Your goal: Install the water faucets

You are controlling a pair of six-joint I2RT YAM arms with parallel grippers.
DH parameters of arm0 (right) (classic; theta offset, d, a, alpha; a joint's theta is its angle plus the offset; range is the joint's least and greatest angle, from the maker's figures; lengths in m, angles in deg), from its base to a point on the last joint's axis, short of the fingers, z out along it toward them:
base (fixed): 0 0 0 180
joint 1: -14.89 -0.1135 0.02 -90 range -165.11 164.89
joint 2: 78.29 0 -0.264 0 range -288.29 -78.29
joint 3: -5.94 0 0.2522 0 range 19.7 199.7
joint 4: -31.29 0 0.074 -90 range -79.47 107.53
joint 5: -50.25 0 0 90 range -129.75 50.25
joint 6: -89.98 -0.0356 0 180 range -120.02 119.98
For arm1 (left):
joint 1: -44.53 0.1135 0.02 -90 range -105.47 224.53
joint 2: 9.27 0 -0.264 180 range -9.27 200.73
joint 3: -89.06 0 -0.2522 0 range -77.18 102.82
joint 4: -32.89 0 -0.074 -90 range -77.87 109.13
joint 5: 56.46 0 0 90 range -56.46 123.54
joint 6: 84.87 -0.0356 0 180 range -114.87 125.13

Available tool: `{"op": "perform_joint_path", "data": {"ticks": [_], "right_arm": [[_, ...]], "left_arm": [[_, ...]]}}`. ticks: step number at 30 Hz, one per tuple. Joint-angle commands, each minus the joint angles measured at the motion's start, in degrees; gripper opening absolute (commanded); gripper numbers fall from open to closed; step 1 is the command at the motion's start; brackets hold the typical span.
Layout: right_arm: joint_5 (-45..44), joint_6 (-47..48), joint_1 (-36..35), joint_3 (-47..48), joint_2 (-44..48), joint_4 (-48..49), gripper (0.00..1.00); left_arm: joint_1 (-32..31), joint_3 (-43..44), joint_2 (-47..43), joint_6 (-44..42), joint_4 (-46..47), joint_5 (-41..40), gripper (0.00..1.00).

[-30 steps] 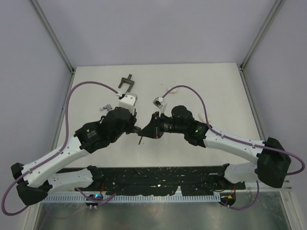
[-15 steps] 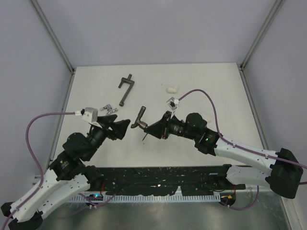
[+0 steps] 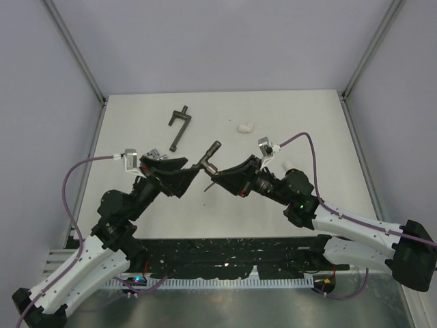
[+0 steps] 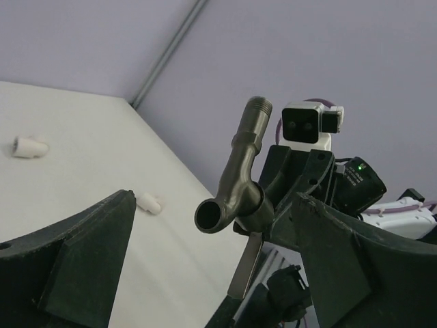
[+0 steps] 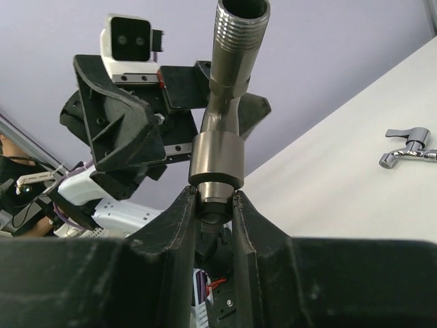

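**Dark faucet (image 5: pixel 225 102) held aloft in right gripper (image 5: pixel 214 205); left gripper (image 3: pixel 190 169) spread wide**
The right gripper clamps the dull faucet by its handle end above the middle of the table (image 3: pixel 300 123), threaded end up (thin lever hanging below). The left gripper faces it, holding nothing. The shiny silver faucet (image 5: pixel 408 147) lies on the table, left of centre.

Two water faucets (one dark faucet (image 3: pixel 210 154), one silver faucet (image 5: pixel 410 145)), two white fittings (image 4: pixel 30 145) (image 4: pixel 150 203), one T-handled bar (image 3: pixel 179 126).
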Motion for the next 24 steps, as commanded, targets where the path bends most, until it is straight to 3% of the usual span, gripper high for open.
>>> {"op": "perform_joint_path", "data": {"ticks": [1,14,24], "right_arm": [[-1.5,-0.6,-0.1,-0.6,2.1,9.2,0.05],[0.5,-4.1,-0.1,-1.7,-0.5,14.3,0.05],[-1.4,-4.4,-0.1,-2.8,-1.4,15.4,0.05]], "left_arm": [[1.5,-1.1,5.6,11.7,17.6,9.5,1.00],[1.5,-2.5,19.6,27.2,42.6,12.5,0.96],[1.2,-1.0,23.6,30.8,45.7,14.0,0.81]]}}
